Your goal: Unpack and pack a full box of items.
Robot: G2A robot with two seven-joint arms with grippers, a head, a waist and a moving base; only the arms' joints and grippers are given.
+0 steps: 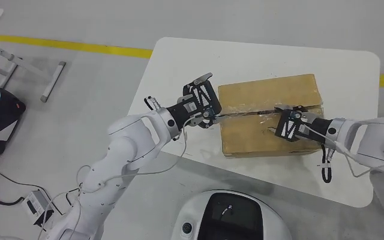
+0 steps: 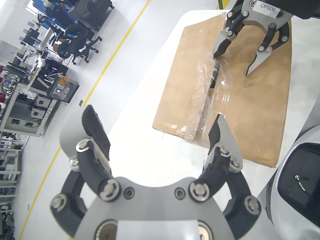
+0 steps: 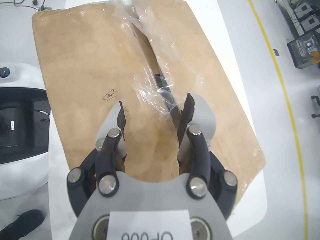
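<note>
Going on: unpack stage, I reckon. The box [image 1: 264, 96] has its flaps down, with the clear tape [image 1: 246, 113] torn along the seam.
Left pincer [image 1: 211, 99]: spread wide open at the box's left end, one tip by the seam.
Box: sits mid bench [image 1: 180, 60], long axis running left-right, seam along it.
Right pincer [image 1: 285, 125]: open too, tips on the box top, one at the seam.
Next: probably hook a tip into the gap and lift a flap.
</note>
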